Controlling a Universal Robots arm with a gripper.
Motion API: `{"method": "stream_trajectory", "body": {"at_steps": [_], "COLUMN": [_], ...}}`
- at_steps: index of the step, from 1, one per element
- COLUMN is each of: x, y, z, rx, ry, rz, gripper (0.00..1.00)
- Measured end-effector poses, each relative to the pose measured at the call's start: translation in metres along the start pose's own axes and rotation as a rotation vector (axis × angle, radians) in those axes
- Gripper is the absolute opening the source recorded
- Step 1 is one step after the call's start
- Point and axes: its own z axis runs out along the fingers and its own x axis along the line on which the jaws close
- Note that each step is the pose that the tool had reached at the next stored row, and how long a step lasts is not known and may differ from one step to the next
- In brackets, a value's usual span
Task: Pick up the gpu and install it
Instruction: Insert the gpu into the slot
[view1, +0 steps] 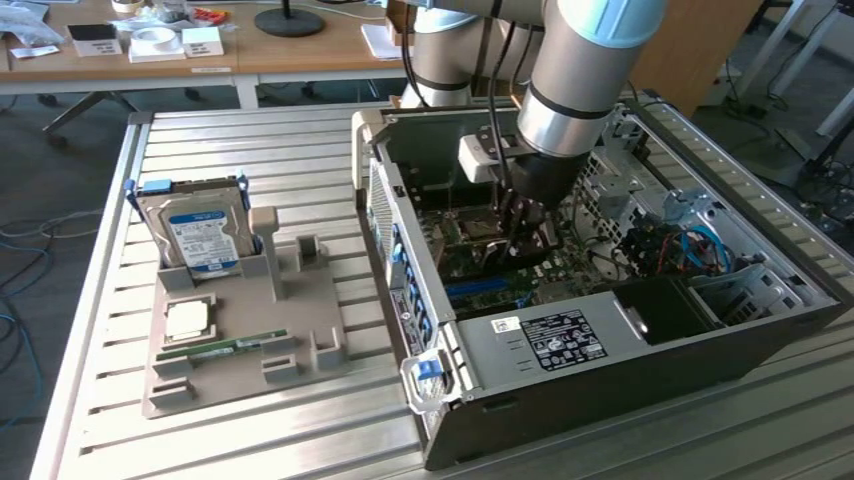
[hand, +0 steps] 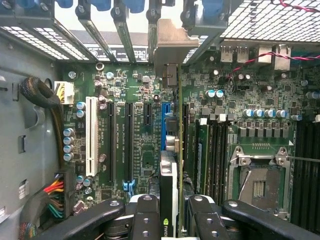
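My gripper (hand: 172, 222) is shut on the gpu (hand: 170, 185), which I see edge-on between the two black fingers (hand: 146, 215). The card runs along the blue slot (hand: 165, 120) on the green motherboard (hand: 140, 150). Its metal bracket (hand: 170, 47) reaches the rear slot openings of the case. I cannot tell whether the card's edge sits in the slot or just above it. In the exterior view the gripper (view1: 525, 240) is deep inside the open computer case (view1: 601, 340), over the motherboard.
Outside the case, a grey holder (view1: 227, 380) on the slatted table carries a silver blue-labelled hard drive (view1: 200, 235), a square chip (view1: 187, 318) and a green memory stick (view1: 220, 350). Inside the case are a white slot (hand: 91, 135), cable bundles (hand: 50, 195) and the empty processor socket (hand: 257, 182).
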Motion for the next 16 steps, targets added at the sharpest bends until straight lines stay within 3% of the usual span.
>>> {"method": "stream_trajectory", "body": {"at_steps": [16], "x": [0.0003], "y": [0.0058], "z": [0.0015], "rx": [0.0001], "ry": [0.0047], "rz": [0.000], "gripper": [0.27]}}
